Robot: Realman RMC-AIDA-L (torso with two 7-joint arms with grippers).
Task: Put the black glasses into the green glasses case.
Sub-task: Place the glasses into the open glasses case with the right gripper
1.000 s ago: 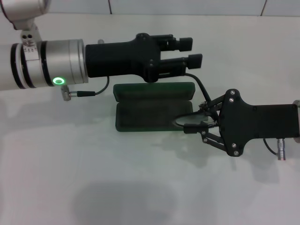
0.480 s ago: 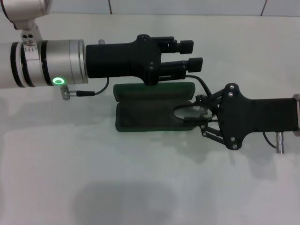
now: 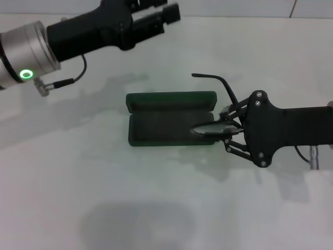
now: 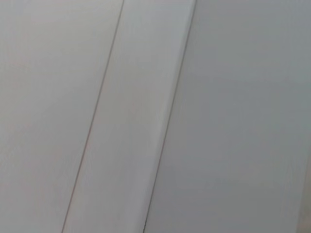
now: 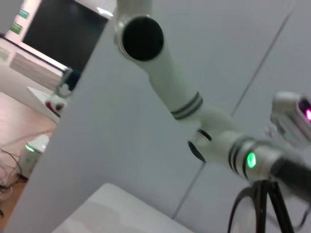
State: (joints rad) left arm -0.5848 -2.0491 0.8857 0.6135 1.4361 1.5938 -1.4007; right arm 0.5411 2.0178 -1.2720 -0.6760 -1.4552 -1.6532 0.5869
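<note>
The green glasses case (image 3: 161, 127) lies open at the middle of the white table, with its lid (image 3: 171, 99) folded back on the far side. My right gripper (image 3: 225, 130) is shut on the black glasses (image 3: 206, 128) and holds them tilted over the case's right end. One temple arm (image 3: 218, 81) sticks up and back. The glasses' frame also shows in the right wrist view (image 5: 257, 204). My left gripper (image 3: 158, 11) is open and empty, raised at the back, near the middle, well away from the case.
The white table (image 3: 156, 203) stretches all around the case. A pale wall runs along its far edge (image 3: 234, 8). The left wrist view shows only pale wall panels (image 4: 155, 116). The right wrist view shows my left arm (image 5: 170, 92) with its green light.
My left arm has swung up and away toward the back, uncovering the case lid. My right gripper has tilted the glasses over the case's right end.
</note>
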